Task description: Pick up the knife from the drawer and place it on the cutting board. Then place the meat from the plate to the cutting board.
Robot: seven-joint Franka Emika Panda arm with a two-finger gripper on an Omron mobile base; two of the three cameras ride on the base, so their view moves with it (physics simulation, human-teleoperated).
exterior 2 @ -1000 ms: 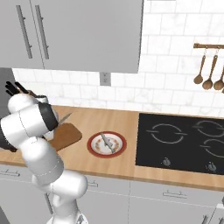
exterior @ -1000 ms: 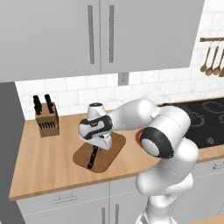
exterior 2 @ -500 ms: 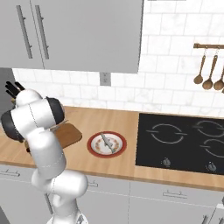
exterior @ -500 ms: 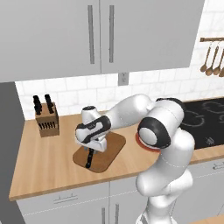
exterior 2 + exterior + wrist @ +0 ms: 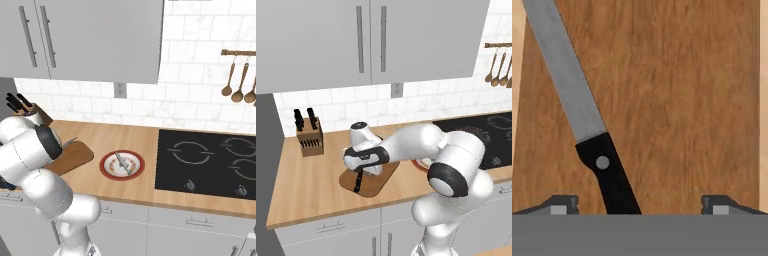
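The knife [image 5: 587,125] lies flat on the brown cutting board [image 5: 682,100], with its black handle toward my hand and its silver blade pointing away. My gripper [image 5: 639,205] hovers just over the handle, open, its fingertips [image 5: 564,205] standing wide apart on either side and touching nothing. From the left base view the gripper [image 5: 362,170] sits low over the cutting board [image 5: 376,184], and the knife's handle [image 5: 358,182] shows below it. The meat [image 5: 121,162] rests on the red-rimmed plate [image 5: 106,167], to the right of the cutting board [image 5: 77,154].
A wooden knife block [image 5: 309,136] with black handles stands at the back left of the counter. A black cooktop [image 5: 210,160] lies to the right of the plate. Wooden spoons [image 5: 240,82] hang on the wall. Light grey drawer fronts [image 5: 331,227] run under the counter.
The jaws have gone from shut on the knife's handle to wide open, and the knife now lies loose on the board. The hand has sunk lower over the board.
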